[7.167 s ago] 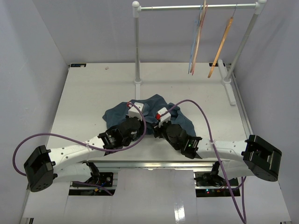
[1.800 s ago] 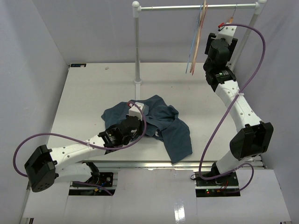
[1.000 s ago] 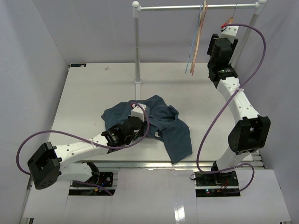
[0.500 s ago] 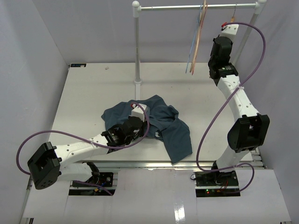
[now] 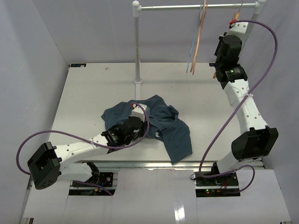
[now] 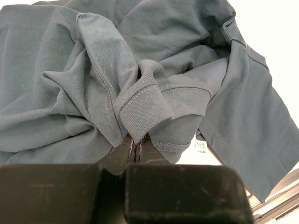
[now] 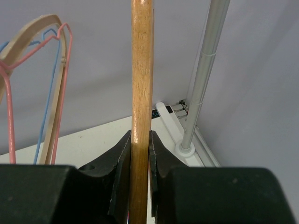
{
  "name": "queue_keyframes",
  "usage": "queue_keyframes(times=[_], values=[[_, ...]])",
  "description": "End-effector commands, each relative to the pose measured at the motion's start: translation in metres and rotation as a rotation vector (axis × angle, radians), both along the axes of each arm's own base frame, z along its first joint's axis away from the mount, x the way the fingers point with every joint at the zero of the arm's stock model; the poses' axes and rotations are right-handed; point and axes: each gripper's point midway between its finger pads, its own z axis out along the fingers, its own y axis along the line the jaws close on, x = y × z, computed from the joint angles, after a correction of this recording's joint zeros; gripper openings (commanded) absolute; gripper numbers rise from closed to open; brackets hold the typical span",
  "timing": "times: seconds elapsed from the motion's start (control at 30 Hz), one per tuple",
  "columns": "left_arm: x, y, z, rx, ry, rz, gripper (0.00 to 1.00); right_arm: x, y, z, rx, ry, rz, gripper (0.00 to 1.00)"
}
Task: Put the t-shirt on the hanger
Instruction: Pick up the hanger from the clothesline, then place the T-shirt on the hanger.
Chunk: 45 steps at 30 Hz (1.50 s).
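Jaws of your right gripper (image 7: 140,141) are clenched on the wooden hanger (image 7: 141,70), whose bar runs straight up and down between them in the wrist view. That claw is raised high at the far right, up by the garment rail (image 5: 187,7) and next to its upright post (image 7: 201,79). The thin pink and blue hangers (image 7: 52,93) hang just to its left. Your left gripper (image 6: 136,145) is pinched shut on a ribbed fold of the teal t-shirt (image 6: 93,70). The t-shirt lies crumpled on the table (image 5: 84,93), down and to the left of the hanger and well apart from it, so the left arm is the nearer one to the cloth. You cannot see the hook or whether it sits on the rail, since the top view hides most of the hanger behind the right arm. The bunched folds make the neck opening hard to make out
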Motion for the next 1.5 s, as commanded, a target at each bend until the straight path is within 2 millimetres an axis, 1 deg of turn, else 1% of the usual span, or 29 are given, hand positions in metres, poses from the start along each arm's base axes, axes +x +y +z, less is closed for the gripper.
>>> queue_keyframes(times=[0.0, 0.07, 0.13, 0.23, 0.27, 0.3, 0.33, 0.4, 0.47, 0.5, 0.53, 0.57, 0.6, 0.63, 0.7, 0.73, 0.77, 0.83, 0.93, 1.03, 1.1, 1.17, 1.27, 1.37, 1.47], values=[[0.001, -0.008, 0.016, -0.048, -0.016, -0.010, 0.00, -0.013, -0.001, 0.031, 0.014, -0.086, 0.020, 0.08], [0.002, -0.008, 0.015, -0.046, -0.017, -0.007, 0.00, -0.017, 0.000, 0.030, 0.016, -0.082, 0.028, 0.08], [0.002, -0.006, 0.013, -0.039, -0.018, -0.001, 0.00, -0.025, 0.003, 0.023, 0.036, -0.051, 0.049, 0.08], [0.004, -0.004, 0.015, -0.033, -0.025, 0.011, 0.00, -0.044, 0.006, 0.006, 0.085, 0.007, 0.073, 0.08], [0.005, -0.003, 0.014, -0.031, -0.025, 0.017, 0.00, -0.049, 0.007, -0.003, 0.088, 0.037, 0.083, 0.08], [0.005, -0.003, 0.016, -0.037, -0.028, 0.018, 0.00, -0.060, 0.008, -0.005, 0.105, 0.045, 0.092, 0.08], [0.005, -0.004, 0.017, -0.041, -0.028, 0.017, 0.00, -0.070, 0.008, -0.012, 0.108, 0.062, 0.102, 0.08], [0.005, -0.006, 0.022, -0.057, -0.034, 0.015, 0.00, -0.093, 0.017, -0.039, 0.148, 0.100, 0.159, 0.08], [0.009, -0.006, 0.030, -0.070, -0.048, 0.035, 0.00, -0.122, 0.026, -0.079, 0.183, 0.169, 0.225, 0.08], [0.012, -0.004, 0.029, -0.064, -0.049, 0.054, 0.00, -0.136, 0.031, -0.099, 0.208, 0.207, 0.253, 0.08], [0.015, -0.005, 0.032, -0.061, -0.048, 0.064, 0.00, -0.144, 0.038, -0.112, 0.221, 0.234, 0.276, 0.08], [0.019, -0.007, 0.034, -0.062, -0.044, 0.072, 0.00, -0.159, 0.046, -0.135, 0.227, 0.285, 0.308, 0.08], [0.022, -0.008, 0.036, -0.065, -0.038, 0.075, 0.00, -0.178, 0.057, -0.162, 0.227, 0.345, 0.348, 0.08], [0.023, -0.012, 0.037, -0.072, -0.027, 0.066, 0.00, -0.192, 0.075, -0.177, 0.223, 0.385, 0.408, 0.08], [0.029, -0.019, 0.041, -0.077, -0.024, 0.060, 0.00, -0.221, 0.109, -0.199, 0.225, 0.421, 0.544, 0.08], [0.032, -0.022, 0.043, -0.084, -0.023, 0.064, 0.00, -0.234, 0.123, -0.203, 0.221, 0.441, 0.593, 0.08], [0.035, -0.025, 0.046, -0.093, -0.023, 0.067, 0.00, -0.247, 0.134, -0.206, 0.213, 0.455, 0.635, 0.08], [0.043, -0.032, 0.055, -0.109, -0.019, 0.065, 0.00, -0.266, 0.149, -0.205, 0.190, 0.452, 0.697, 0.08], [0.057, -0.034, 0.054, -0.084, -0.003, 0.086, 0.00, -0.292, 0.164, -0.200, 0.182, 0.437, 0.786, 0.08], [0.068, -0.029, 0.052, -0.069, 0.024, 0.101, 0.00, -0.313, 0.174, -0.199, 0.202, 0.402, 0.863, 0.08], [0.074, -0.026, 0.052, -0.063, 0.036, 0.110, 0.00, -0.320, 0.176, -0.202, 0.210, 0.396, 0.884, 0.08], [0.086, -0.016, 0.051, -0.058, 0.044, 0.143, 0.00, -0.326, 0.176, -0.197, 0.233, 0.365, 0.921, 0.08], [0.095, -0.005, 0.048, -0.044, 0.055, 0.168, 0.00, -0.328, 0.176, -0.190, 0.227, 0.331, 0.949, 0.08], [0.110, 0.013, 0.048, -0.051, 0.073, 0.204, 0.00, -0.332, 0.170, -0.179, 0.221, 0.312, 0.960, 0.08], [0.118, 0.020, 0.049, -0.067, 0.087, 0.210, 0.00, -0.339, 0.168, -0.169, 0.237, 0.286, 0.995, 0.08]])
